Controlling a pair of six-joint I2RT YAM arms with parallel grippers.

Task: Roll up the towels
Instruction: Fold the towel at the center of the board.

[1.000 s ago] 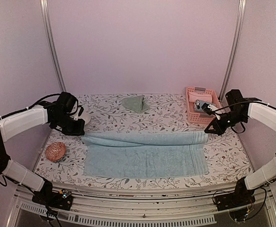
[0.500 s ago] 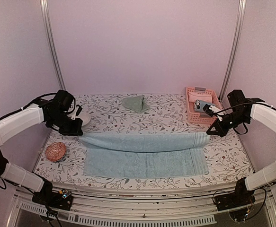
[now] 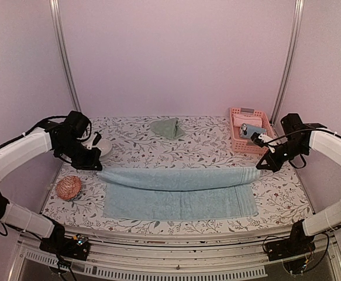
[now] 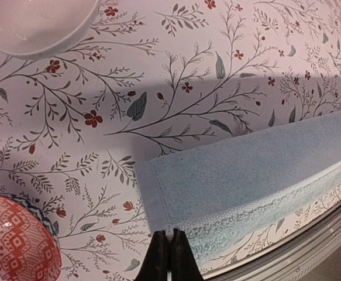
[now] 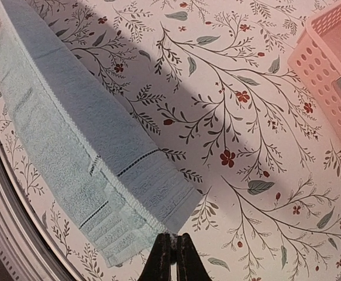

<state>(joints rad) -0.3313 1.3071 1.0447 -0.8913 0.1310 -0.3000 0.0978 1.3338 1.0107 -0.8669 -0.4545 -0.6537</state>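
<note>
Light blue terry cloth, a hand towel [image 3: 179,196], is spread lengthwise across the flowered tablecloth [image 3: 135,149], in the near half of the table. Its far long edge is folded over toward the near side, so that a raised band of doubled cloth runs along the far side of the towel from end to end. The near part lies flat, with a woven stripe seen close to its right end.

The left end of the folded band is pinched by the left gripper [image 4: 170,240], whose two dark fingers are pressed together on the towel's hemmed corner. The right end of the band is pinched the same way by the right gripper [image 5: 173,241], its fingers closed on the corner of the cloth. Both corners are held a little above the tablecloth.

A second towel, pale sage green [image 3: 168,127], is seen crumpled in a small heap well beyond the blue towel, about level with its middle. A pink slatted basket [image 3: 238,137] stands beyond the blue towel's right end, with a pale object and a blue-grey object inside that cannot be made out. A white bowl [image 3: 103,144] sits just beyond the blue towel's left end. A round object with a red and white pattern [image 3: 68,188] rests left of the blue towel, apart from it.
</note>
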